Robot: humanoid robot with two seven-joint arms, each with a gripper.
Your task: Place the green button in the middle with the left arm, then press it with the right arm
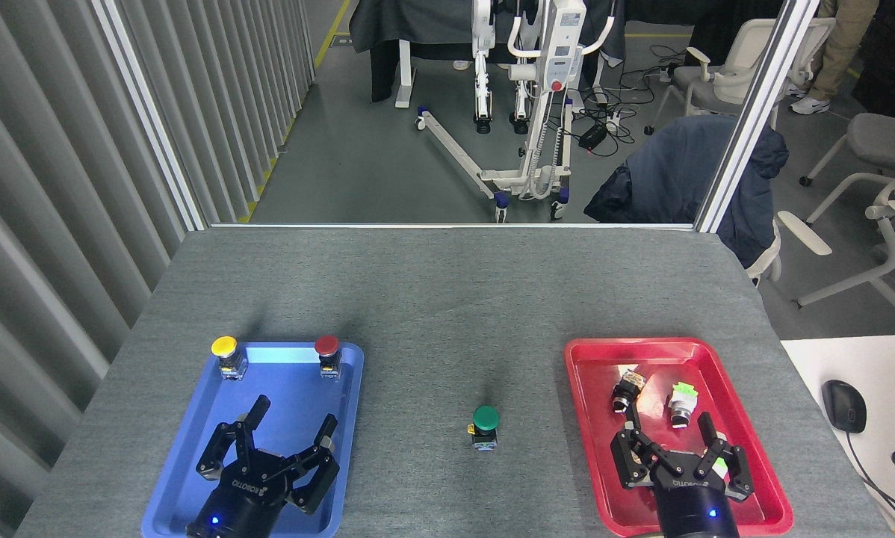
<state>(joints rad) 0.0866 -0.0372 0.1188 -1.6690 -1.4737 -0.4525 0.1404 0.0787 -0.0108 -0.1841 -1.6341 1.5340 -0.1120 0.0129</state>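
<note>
The green button [485,423] stands upright and alone on the bare grey tabletop [447,299] between the two trays, its yellow tab facing left. My left gripper [272,442] hovers open over the blue tray [193,456], well to the left of the button, holding nothing. Over the red tray [589,388] my right gripper [679,448] stands open, to the right of the button, with nothing gripped between its fingers.
A yellow-capped button [225,355] and a red-capped button [327,353] stand at the blue tray's far edge. At least three small switch parts [627,390] [681,403] lie in the red tray. A mouse [843,406] rests on the white desk to the right.
</note>
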